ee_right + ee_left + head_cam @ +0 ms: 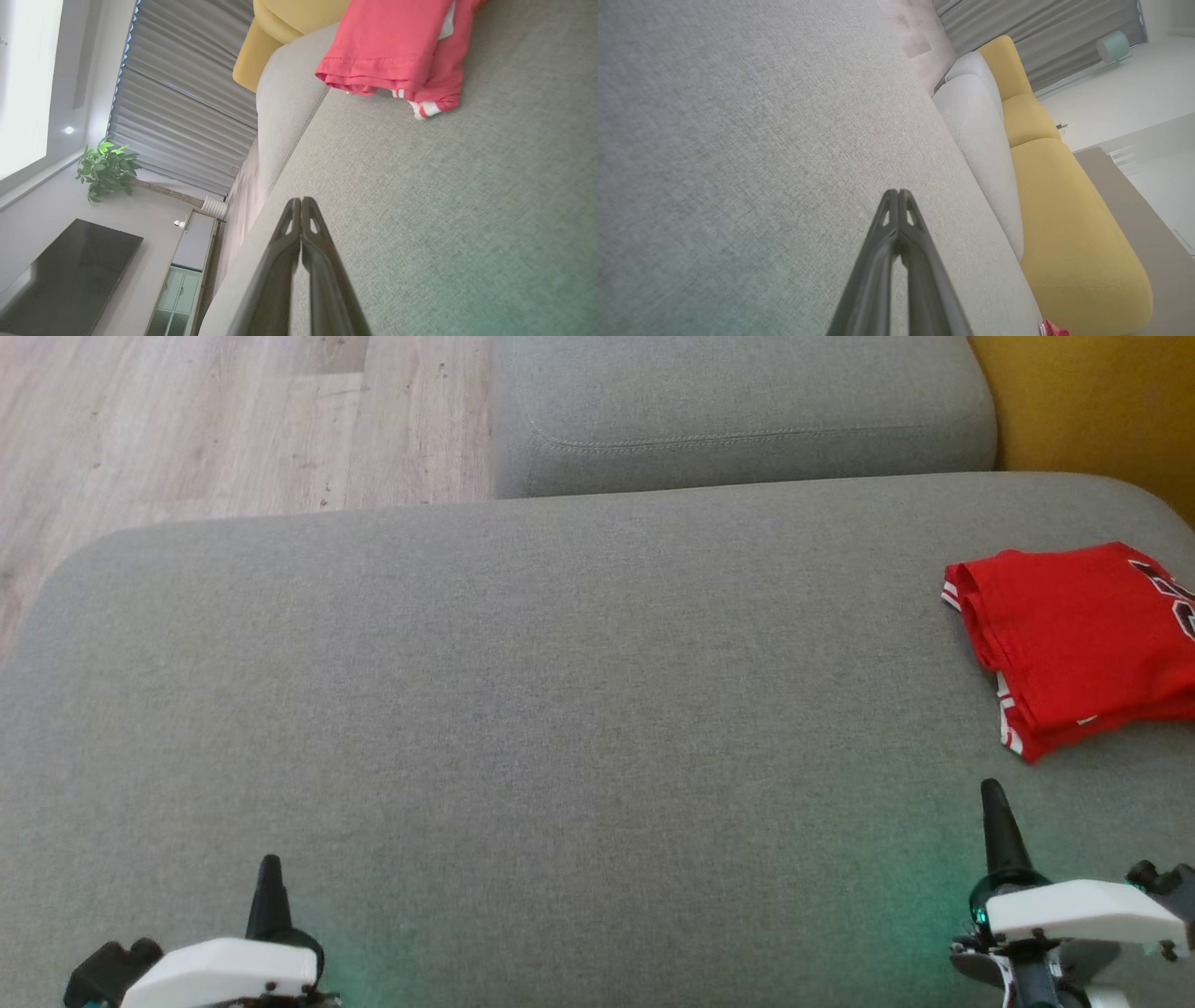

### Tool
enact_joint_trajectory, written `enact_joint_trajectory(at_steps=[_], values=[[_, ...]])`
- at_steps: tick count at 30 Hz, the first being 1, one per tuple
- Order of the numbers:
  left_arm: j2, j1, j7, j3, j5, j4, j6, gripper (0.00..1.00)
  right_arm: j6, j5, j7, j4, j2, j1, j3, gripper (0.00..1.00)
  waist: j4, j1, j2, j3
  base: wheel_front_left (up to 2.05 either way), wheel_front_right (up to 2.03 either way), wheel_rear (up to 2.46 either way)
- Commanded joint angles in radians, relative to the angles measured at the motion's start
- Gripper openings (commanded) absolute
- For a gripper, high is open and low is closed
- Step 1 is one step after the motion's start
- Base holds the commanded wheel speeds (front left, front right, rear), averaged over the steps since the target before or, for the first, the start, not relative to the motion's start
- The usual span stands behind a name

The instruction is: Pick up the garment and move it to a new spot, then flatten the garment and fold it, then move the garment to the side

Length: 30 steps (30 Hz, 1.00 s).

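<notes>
Sofa seat (523, 709), grey and broad, spreads across the head view, with one grey cushion (738, 411) and one yellow cushion (1092, 401) behind it. One red garment (1074, 635) lies folded near the seat's right edge. Left fingers (269, 896) are clenched tip to tip, holding nothing, over bare fabric; right fingers (1004, 835) are likewise clenched and empty, near the garment but apart, bare fabric between
</notes>
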Motion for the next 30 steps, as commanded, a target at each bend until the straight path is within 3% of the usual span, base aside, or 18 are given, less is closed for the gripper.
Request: enact_joint_trajectory(at_steps=[1,30], values=[[0.0,-0.055,0.003,0.035,-0.017,-0.026,-0.01,0.0,0.002,0.024,0.003,-0.039,-0.021,-0.054,0.006,0.0,0.0,0.0,0.0,0.0,0.0,0.0,0.0],[-0.054,-0.116,0.084,0.169,-0.262,-0.02,-0.106,0.0,0.003,0.373,0.058,-0.048,-0.021,-0.103,-0.044,0.0,-0.007,-0.0001,0.0,0.012,0.0,0.0,0.0]])
